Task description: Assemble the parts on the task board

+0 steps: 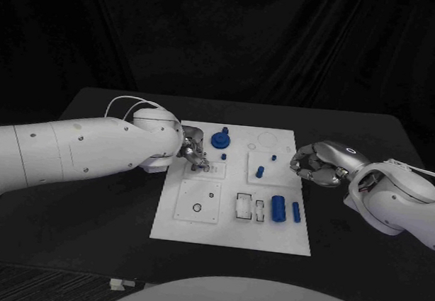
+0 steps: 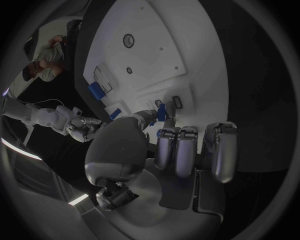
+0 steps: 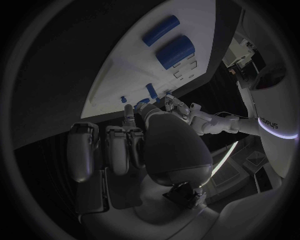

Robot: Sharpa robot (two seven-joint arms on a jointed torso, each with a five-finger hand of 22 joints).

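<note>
The white task board (image 1: 231,226) lies mid-table. My left hand (image 1: 193,153) hovers over its upper left part and pinches a small blue part (image 2: 160,111) between thumb and a finger, just above a small slot (image 2: 177,101). My right hand (image 1: 319,164) hangs at the board's right edge with its fingers curled in and nothing in them. On the board stand a blue round knob (image 1: 220,139) and a blue peg (image 1: 260,172). A thick blue cylinder (image 1: 277,208) and a blue bar (image 1: 296,211) lie at its lower right.
Two more small blue pieces (image 1: 223,156) (image 1: 274,156) sit near the board's middle. An inset plate with a small ring (image 1: 197,207) fills the lower left. Black table (image 1: 87,238) surrounds the board on all sides.
</note>
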